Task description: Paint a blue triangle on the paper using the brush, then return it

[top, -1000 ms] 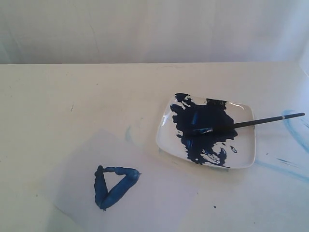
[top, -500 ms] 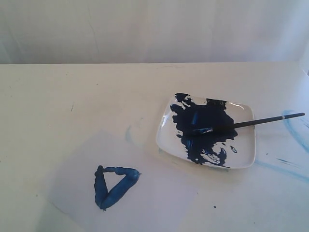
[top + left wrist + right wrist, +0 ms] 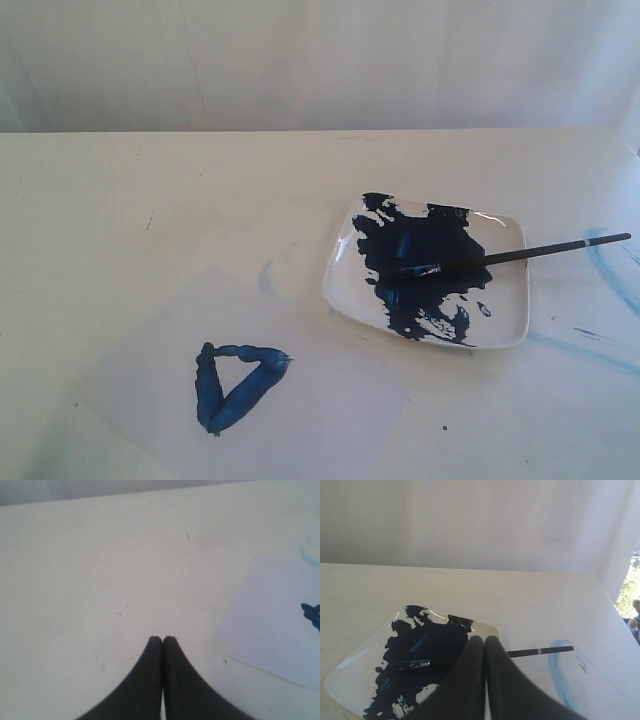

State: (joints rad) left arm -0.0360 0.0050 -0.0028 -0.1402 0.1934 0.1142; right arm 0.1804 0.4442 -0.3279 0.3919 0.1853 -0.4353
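A dark-blue triangle (image 3: 236, 385) with thick uneven strokes sits on the pale paper (image 3: 300, 420) at the lower left of the exterior view. The black-handled brush (image 3: 520, 253) rests across the white square plate (image 3: 510, 320), bristles in the large blue paint blotch (image 3: 425, 265), handle sticking out past the right rim. Neither gripper shows in the exterior view. My left gripper (image 3: 162, 639) is shut and empty over bare table, with the paper (image 3: 270, 625) off to one side. My right gripper (image 3: 484, 639) is shut and empty, held high, short of the plate (image 3: 350, 672) on its near side.
Faint pale-blue smears (image 3: 610, 265) mark the table right of the plate, and a small one (image 3: 266, 277) lies left of it. A white backdrop (image 3: 320, 60) rises behind the table's far edge.
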